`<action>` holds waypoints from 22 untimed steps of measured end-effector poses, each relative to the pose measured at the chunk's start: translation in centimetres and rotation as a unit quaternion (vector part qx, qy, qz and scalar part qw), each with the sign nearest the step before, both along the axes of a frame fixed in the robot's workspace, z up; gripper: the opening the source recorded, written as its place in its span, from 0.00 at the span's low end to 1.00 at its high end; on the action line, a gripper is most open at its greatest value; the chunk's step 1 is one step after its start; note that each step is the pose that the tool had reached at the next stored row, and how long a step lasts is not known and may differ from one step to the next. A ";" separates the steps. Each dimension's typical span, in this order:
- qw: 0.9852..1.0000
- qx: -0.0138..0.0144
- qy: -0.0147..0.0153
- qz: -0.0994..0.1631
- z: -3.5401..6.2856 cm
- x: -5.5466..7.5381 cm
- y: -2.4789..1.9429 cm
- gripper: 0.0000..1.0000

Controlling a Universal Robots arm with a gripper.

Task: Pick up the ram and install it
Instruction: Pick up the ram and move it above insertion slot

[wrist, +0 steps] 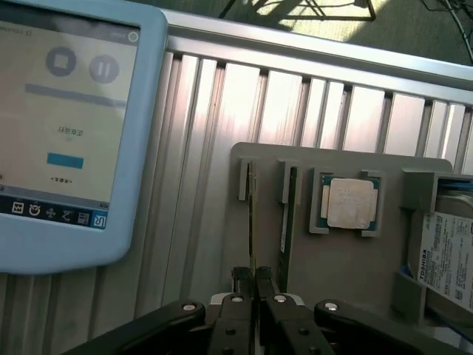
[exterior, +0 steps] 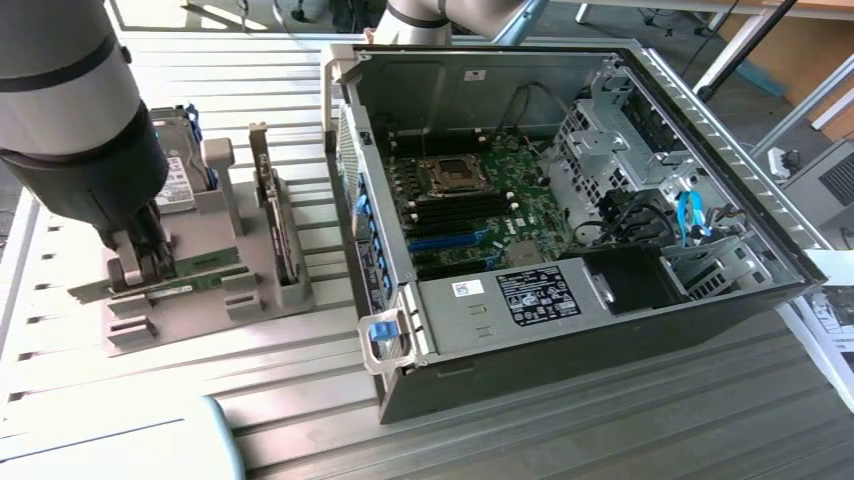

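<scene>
The gripper [wrist: 255, 290] is pinched shut on the ram [wrist: 251, 222], which hangs in the air above the grey holder.

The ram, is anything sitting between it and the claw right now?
Nothing visible does. The claw is shut on the ram, a finger either side, where it hangs in the air above the grey holder.
</scene>
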State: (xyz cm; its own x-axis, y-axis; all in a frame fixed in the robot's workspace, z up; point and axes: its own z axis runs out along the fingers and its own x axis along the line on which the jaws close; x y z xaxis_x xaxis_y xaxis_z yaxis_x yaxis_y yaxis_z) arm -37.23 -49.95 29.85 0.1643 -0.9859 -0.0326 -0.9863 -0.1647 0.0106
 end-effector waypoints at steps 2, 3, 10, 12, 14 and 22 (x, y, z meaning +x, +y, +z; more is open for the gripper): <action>1.000 0.000 0.000 0.000 1.01 0.0 0.00 0.14; 1.000 0.000 0.000 0.000 1.45 0.0 0.00 0.14; 1.000 0.000 0.000 0.000 4.54 0.0 0.00 0.14; 1.000 0.000 0.000 0.000 5.36 0.0 0.00 0.14; 1.000 0.000 0.000 0.000 6.12 0.0 0.00 0.14; 1.000 0.000 0.000 0.000 8.59 0.0 0.00 0.14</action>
State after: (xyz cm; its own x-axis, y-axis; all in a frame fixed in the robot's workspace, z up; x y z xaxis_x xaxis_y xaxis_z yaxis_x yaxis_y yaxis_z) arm -37.23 -49.95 38.44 0.1643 -0.9859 -0.0327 -0.9863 -0.1647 0.0104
